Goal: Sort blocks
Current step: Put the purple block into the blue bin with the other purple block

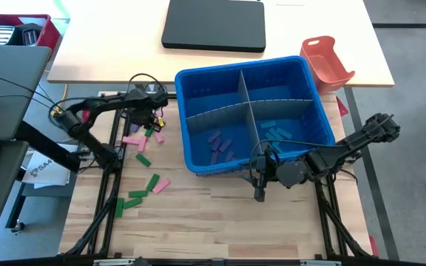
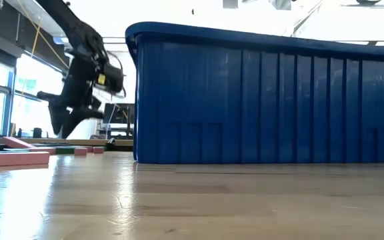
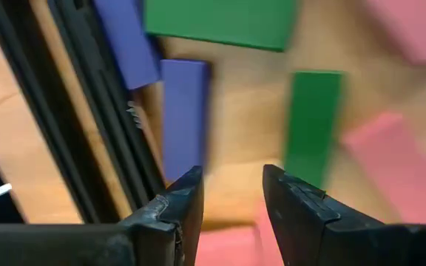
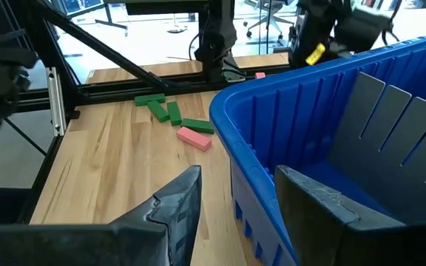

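Pale wood makes up the tabletop (image 1: 220,222), on which the blocks (image 1: 140,158) are seen scattered at the left, in green, pink and purple, some close under the left arm and a few green and pink ones nearer the front edge. The left claw (image 1: 154,118) is held low over the cluster beside the bin's left wall; in its wrist view the two dark fingers (image 3: 180,214) are seen apart with bare wood and a pink piece between them, nothing being gripped, while purple blocks (image 3: 183,111) and a green block (image 3: 313,122) lie just ahead. In the middle a blue bin (image 1: 198,159) is placed, split into four compartments by a grey divider (image 1: 246,100); purple pieces (image 1: 220,146) are found in the front left compartment and blue pieces (image 1: 276,131) in the front right one. Further right, the right claw (image 1: 259,193) is hung at the bin's front wall, its fingers (image 4: 176,199) apart, one outside the blue rim and one over it, with nothing held. An orange-red tray (image 1: 328,60) is set behind the bin on the white surface.
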You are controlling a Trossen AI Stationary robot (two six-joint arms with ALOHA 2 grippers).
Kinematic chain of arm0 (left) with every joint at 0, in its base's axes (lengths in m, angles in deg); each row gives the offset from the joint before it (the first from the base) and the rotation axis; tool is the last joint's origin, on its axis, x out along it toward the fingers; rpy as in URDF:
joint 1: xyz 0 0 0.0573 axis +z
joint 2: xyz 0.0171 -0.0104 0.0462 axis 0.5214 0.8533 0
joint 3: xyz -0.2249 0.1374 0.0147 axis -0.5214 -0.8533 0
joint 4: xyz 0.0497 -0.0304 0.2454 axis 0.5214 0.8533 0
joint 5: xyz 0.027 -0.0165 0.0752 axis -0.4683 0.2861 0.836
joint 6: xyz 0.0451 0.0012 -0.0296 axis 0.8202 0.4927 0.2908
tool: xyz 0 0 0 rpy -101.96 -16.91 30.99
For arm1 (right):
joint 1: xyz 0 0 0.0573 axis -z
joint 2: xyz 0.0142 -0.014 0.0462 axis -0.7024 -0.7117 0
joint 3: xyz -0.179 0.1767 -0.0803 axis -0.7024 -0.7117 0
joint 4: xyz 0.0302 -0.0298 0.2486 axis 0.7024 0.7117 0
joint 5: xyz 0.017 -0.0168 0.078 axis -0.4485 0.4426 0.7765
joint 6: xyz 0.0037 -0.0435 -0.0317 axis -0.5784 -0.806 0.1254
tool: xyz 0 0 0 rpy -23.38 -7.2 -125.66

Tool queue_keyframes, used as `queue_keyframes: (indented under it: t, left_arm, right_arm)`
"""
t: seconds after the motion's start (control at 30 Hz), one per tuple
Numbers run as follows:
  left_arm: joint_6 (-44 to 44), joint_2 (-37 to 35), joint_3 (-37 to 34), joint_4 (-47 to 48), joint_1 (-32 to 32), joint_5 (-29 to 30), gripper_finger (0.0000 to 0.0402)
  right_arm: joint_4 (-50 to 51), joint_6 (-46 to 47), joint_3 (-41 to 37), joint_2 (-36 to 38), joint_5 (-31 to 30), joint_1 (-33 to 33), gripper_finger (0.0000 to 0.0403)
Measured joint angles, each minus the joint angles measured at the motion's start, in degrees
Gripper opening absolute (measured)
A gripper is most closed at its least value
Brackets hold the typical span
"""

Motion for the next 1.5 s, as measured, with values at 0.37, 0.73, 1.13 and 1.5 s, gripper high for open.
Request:
queue_keyframes:
  t: [0.37, 0.73, 1.13, 1.5]
  left_arm:
    - [0.67, 8.34, 0.00, -0.09, 2.67, 10.35, 0.0054]
    - [2.44, 8.60, 0.02, -4.41, 2.34, 8.31, 0.0004]
    - [0.93, 7.64, 0.08, -2.49, -5.49, 3.05, 0.0001]
    - [6.41, 2.76, -0.09, -2.00, -5.72, -0.53, 0.0068]
  right_arm:
    - [0.00, 0.04, 0.00, 0.00, 0.02, 0.00, 0.0169]
    - [0.45, 0.98, 0.00, 0.00, 0.02, 0.00, 0.0169]
    - [0.82, 1.05, 0.00, 0.00, 0.02, 0.00, 0.0169]
    - [0.92, 1.05, 0.00, 0.00, 0.02, 0.00, 0.0169]
